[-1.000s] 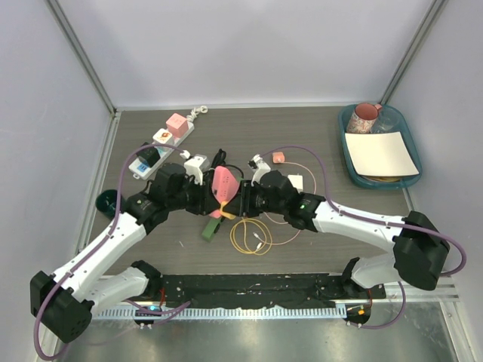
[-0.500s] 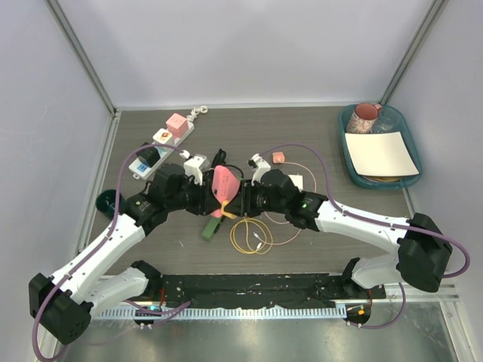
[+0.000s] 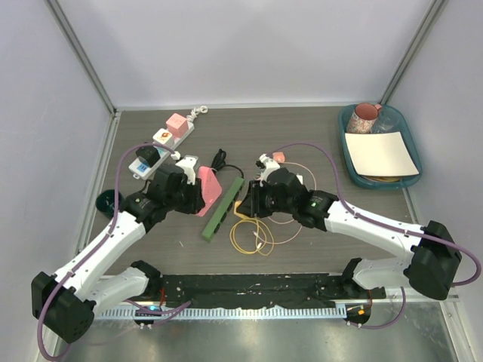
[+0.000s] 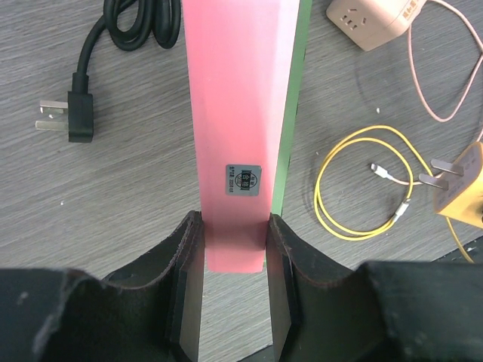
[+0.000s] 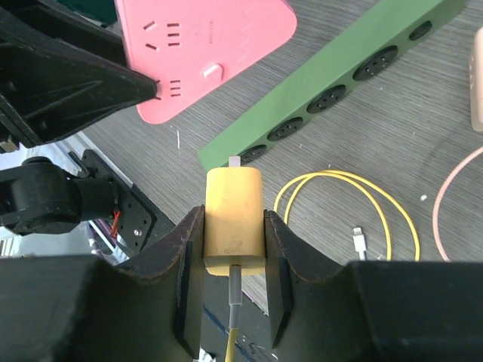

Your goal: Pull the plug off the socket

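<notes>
My left gripper (image 3: 198,194) (image 4: 234,253) is shut on the short end of the flat pink socket (image 3: 206,190) (image 4: 238,113), held above the table. The yellow plug (image 5: 234,219) (image 3: 241,206) sits between the fingers of my right gripper (image 5: 234,230) (image 3: 246,202), which is shut on its sides. The plug's metal prong points at the socket, with a clear gap between the two. Its yellow cable (image 3: 253,235) (image 5: 351,200) lies coiled on the table below. In the right wrist view the socket (image 5: 204,45) shows its holes, all of them bare.
A green power strip (image 3: 223,207) (image 5: 339,83) lies slantwise between the grippers. A black corded plug (image 4: 72,121) lies behind it. A white power strip (image 3: 157,147) and a dark bowl (image 3: 107,201) are at the left, a teal tray (image 3: 349,154) with a mug (image 3: 366,117) at the back right.
The two grippers, close together over the table's middle before, have drawn apart. The plug has come out of the pink socket, which moved left; the green strip now shows.
</notes>
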Robot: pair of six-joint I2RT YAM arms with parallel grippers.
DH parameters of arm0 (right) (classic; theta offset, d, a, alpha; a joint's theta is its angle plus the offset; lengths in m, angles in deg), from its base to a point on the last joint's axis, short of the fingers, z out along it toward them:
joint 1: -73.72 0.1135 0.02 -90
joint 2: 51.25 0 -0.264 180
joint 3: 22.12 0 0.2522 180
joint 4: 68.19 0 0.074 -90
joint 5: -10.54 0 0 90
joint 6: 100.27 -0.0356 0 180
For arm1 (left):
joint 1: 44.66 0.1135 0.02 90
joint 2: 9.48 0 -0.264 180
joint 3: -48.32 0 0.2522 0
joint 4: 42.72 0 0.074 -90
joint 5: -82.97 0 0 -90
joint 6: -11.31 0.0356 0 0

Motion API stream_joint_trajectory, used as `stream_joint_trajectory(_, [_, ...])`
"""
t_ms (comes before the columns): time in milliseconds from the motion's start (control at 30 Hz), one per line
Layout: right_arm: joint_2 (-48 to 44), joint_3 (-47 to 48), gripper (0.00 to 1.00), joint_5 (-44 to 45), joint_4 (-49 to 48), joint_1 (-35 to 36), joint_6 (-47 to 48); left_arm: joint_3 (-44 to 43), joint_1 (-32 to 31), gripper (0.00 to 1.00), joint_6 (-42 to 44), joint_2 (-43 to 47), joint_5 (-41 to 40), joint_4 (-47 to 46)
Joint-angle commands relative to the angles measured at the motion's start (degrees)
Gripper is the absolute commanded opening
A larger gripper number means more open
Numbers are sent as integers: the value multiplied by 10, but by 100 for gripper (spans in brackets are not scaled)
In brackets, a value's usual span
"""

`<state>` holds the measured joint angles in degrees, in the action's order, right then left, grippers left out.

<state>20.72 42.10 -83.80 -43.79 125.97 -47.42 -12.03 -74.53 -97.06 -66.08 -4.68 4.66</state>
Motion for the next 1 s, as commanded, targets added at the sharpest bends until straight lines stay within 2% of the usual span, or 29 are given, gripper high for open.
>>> stream_joint_trajectory(0, [-22, 12, 1, 26, 7, -1, 17, -5, 0, 0, 11, 16, -12, -22])
stream_joint_trajectory(133, [-27, 8, 1, 42, 17, -8, 27, -1, 0, 0, 10, 33, 7, -37])
stream_joint_trajectory(300, [-53, -11, 1, 109, 32, -39, 32, 2, 0, 0, 8, 39, 29, -46])
stream_joint_trajectory(433, [-68, -22, 1, 99, 33, -116, 45, -3, 0, 0, 6, 27, 48, -46])
stream_joint_trajectory(533, [-67, -19, 2, 125, 35, -182, 83, -4, -1, 0, 7, 25, 49, -44])
stream_joint_trajectory(700, [-34, 61, 2, 185, 46, -317, 152, -2, 0, 0, 4, 32, 56, -50])
stream_joint_trajectory(833, [20, 158, 2, 273, 23, -366, 203, -2, 0, 0, 4, 34, 56, -48])
stream_joint_trajectory(967, [87, 214, 2, 290, -23, -399, 233, 2, 0, 0, 1, 47, 57, -51])
